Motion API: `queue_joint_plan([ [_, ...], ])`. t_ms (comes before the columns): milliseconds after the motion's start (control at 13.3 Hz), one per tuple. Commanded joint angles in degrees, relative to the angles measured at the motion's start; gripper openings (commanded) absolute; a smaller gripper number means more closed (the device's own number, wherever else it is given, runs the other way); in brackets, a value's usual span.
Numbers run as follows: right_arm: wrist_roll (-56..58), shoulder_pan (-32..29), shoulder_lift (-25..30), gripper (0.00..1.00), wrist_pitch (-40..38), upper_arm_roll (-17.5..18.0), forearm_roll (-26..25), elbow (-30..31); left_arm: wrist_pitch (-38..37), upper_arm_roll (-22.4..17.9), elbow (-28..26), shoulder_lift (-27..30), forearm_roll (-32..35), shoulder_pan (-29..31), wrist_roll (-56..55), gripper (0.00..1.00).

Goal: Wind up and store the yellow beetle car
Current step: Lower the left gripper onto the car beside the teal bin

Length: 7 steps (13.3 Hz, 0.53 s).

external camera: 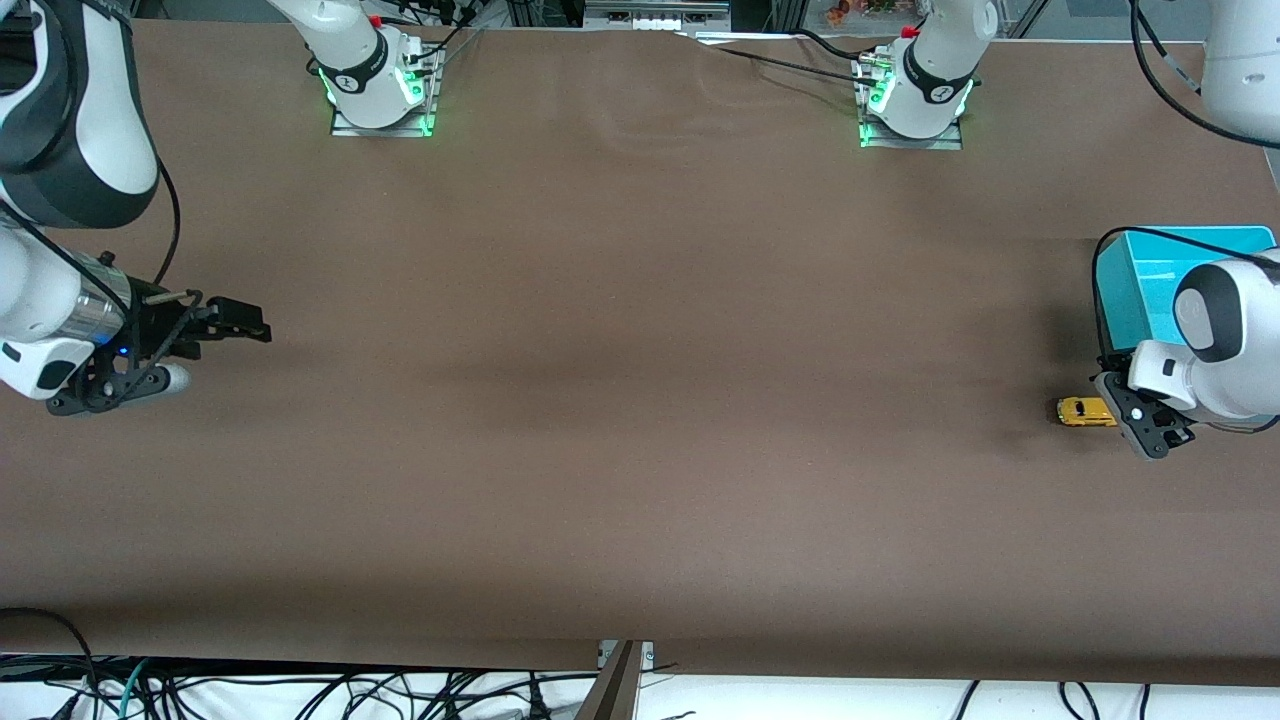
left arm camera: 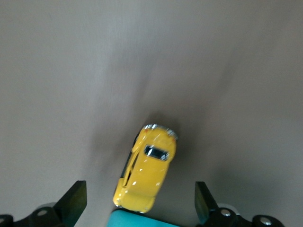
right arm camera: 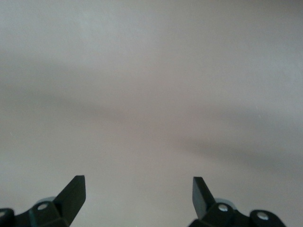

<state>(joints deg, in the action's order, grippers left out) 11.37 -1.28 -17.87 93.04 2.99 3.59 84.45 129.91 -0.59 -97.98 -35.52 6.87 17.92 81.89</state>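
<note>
The left pincer [left arm camera: 137, 201] hung wide over the yellow beetle car [left arm camera: 146, 174] beside the blue bin [external camera: 1150, 280]; centring its body between the fingers looked key. The right pincer [right arm camera: 137, 194] waited, wide and empty.

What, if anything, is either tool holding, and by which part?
Nothing is held. The left tool hangs open over the yellow beetle car, which sits on the table untouched. The right tool waits open at its own end.
</note>
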Motion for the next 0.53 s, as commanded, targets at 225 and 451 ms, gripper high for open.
queue_joint_plan([
  [225,-2.05,-0.65,2.39,1.0,-4.1,-3.51,-4.2,-4.56,9.48,0.85,-5.46,-1.83,0.51,3.35,5.82,1.0],
  [451,-1.71,-0.65,4.32,1.0,-3.57,-3.95,-10.44,-3.77,9.84,1.11,-5.55,-2.01,0.25,3.62,5.91,0.93],
])
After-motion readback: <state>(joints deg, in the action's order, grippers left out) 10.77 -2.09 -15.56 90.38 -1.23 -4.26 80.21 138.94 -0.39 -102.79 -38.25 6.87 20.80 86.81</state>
